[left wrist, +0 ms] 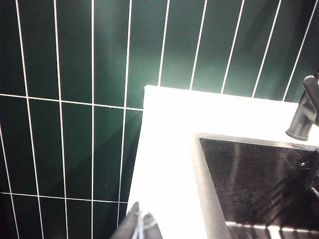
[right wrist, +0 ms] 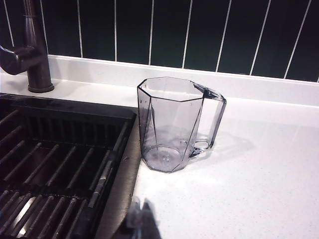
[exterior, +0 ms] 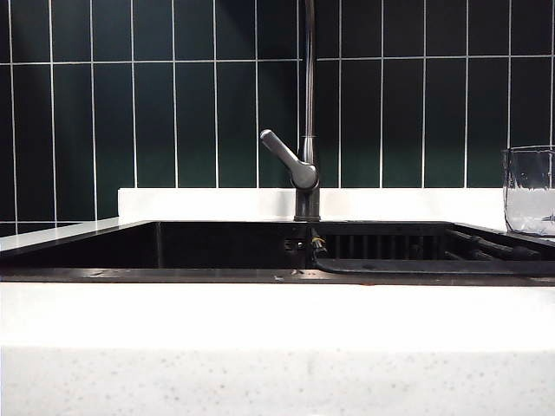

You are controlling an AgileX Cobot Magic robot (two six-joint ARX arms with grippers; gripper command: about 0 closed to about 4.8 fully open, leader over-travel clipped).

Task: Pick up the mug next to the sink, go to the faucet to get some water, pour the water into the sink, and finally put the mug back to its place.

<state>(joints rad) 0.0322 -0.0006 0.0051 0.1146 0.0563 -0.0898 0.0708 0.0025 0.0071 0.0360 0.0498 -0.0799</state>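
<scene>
Both hands shut, mug (right wrist: 172, 124) seemingly empty

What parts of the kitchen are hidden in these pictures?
- Faucet: its spout leaves the exterior view's top edge.
- Mug: cut by that view's right edge; the handle shows only in the right wrist view.
- Sink floor: hidden behind its front rim.
- Left hand and right hand: only shut fingertips show at the wrist views' edges.
</scene>
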